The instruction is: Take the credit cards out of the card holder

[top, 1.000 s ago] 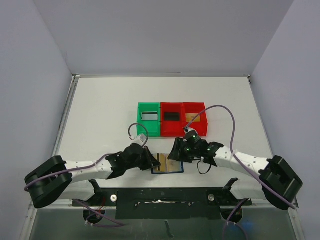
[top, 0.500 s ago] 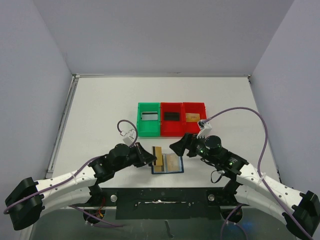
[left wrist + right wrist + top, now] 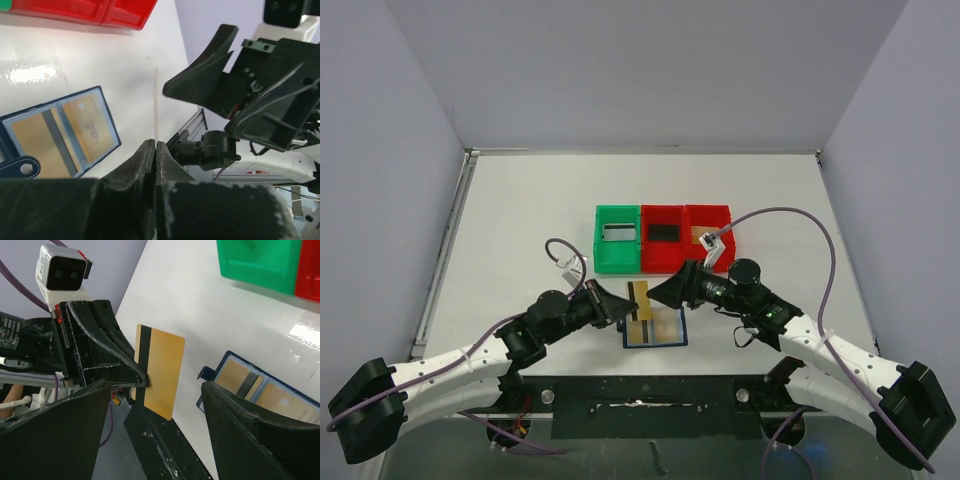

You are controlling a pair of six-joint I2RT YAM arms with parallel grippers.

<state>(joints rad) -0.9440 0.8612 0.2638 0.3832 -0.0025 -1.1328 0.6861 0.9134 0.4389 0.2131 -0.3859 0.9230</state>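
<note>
Change since the second before was seen chiefly on the left: the left fingers (image 3: 625, 305), which had been low at the left edge of the card holder (image 3: 655, 330), were now found raised off the counter (image 3: 520, 220) and pinched shut on a striped card (image 3: 159, 371), tan with a dark band, which was held upright over the holder's left part; the right fingers (image 3: 658, 290), which had been down by the holder's right side, were turned toward that card and spread wide with nothing between them, near it but apart from it; one card was thereby judged freed from its pocket, and a handover to the right was judged likely.

The holder was left open and flat at the near middle of the counter, between the arms.

Six credit cards were counted: one in the left fingers; two seen in the holder's pockets, one banded and one plain; three in the bins, one apiece. Three bins were counted in a row beyond the holder: a green bin (image 3: 618, 263) on the left with a greyish card (image 3: 618, 232); a middle red bin (image 3: 663, 262) with a black card (image 3: 663, 232); a right red bin (image 3: 708, 210) with a tan card (image 3: 700, 235). At least two cards were judged left to pull.
</note>
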